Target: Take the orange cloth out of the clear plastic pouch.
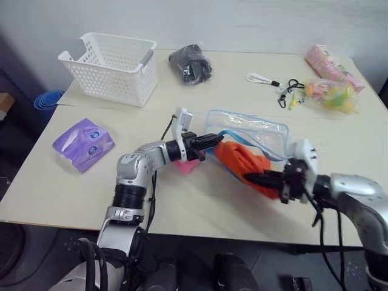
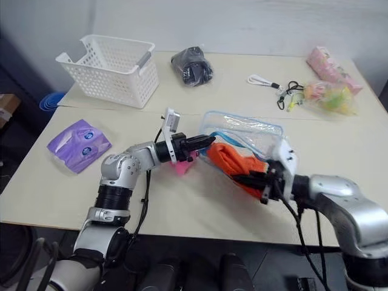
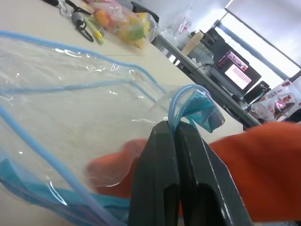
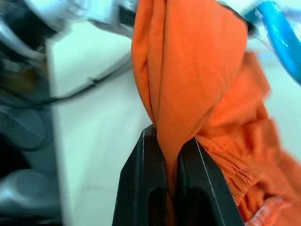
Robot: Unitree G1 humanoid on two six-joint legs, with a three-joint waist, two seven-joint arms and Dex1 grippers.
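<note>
Cream table (image 1: 200,206): left fingers (image 3: 175,155) pinch the clear blue-edged plastic pouch (image 1: 254,134), right fingers (image 4: 175,160) clamp the wrinkled orange cloth (image 1: 242,160) — a snagged fold could drag both along.

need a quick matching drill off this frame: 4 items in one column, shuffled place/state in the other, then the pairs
Things:
1. orange cloth
2. clear plastic pouch
3. white basket
4. purple packet

Places or states:
A. empty, at the table's far left corner
B. lying flat near the table's left edge
C. partly out of the pouch mouth, pinched by the right gripper
D. blue rim clamped by the left gripper

Pairs: 1-C, 2-D, 3-A, 4-B
</note>
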